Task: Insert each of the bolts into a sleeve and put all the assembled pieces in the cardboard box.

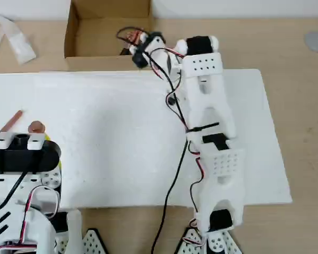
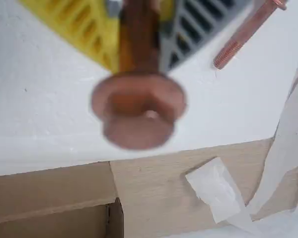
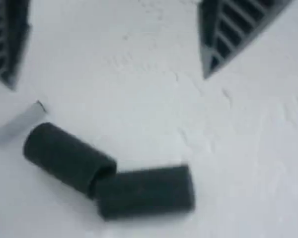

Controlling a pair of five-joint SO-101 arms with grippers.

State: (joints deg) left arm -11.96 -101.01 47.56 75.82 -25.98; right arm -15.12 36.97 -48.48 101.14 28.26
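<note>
When checking the left wrist view, saw a copper bolt [image 2: 139, 106] pinched by its shank between the yellow and grey fingers of the left gripper [image 2: 137, 59], closed snug on it, flanged head poking out past the fingertips. Hung over the white foam sheet [image 1: 95, 132]. Spotted a second bolt [image 2: 248, 32] lying flat on the foam off to the side, not touching the held one. Further out, caught a corner of the cardboard box [image 1: 71, 37] on the wooden table [image 1: 297, 106], plus a pale crumpled strip [image 2: 216, 193] beside the foam. Over in the right wrist view, found the right gripper [image 3: 109, 79] spread wide with nothing in it, hovering above a black sleeve [image 3: 64, 156] and a second sleeve [image 3: 144, 191], both on their sides on the foam and touching. Also noticed a small pale cylinder [image 3: 20, 124] just beside the first of them; couldn't tell what that was. From the high view, had the right arm [image 1: 206, 106] stretched across the sheet, tip near the box's front wall.
</note>
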